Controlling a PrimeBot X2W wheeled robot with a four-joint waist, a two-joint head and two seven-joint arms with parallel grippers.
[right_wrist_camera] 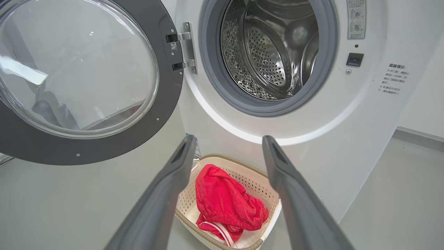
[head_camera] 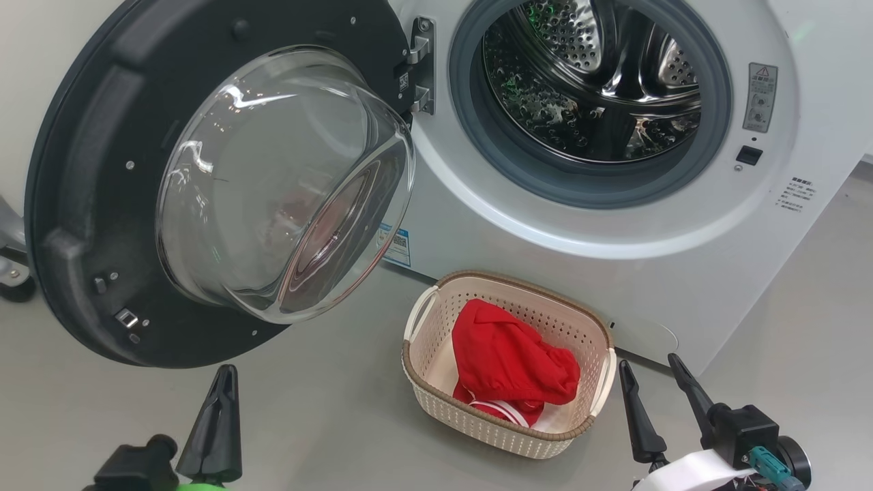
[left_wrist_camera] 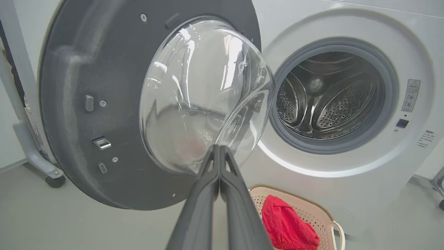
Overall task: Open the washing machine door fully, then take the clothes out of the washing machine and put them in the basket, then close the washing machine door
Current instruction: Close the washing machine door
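— Grey floor, white washer standing on it. How's the door?
— Wide open to the left, glass bulge facing us, drum mouth uncovered.
— The clothes?
— Red heap in the basket, on the floor just before the washer.
— And the hands?
— Left hand pinched together on nothing, low beneath the door. Right hand spread wide, empty, just right of the basket.
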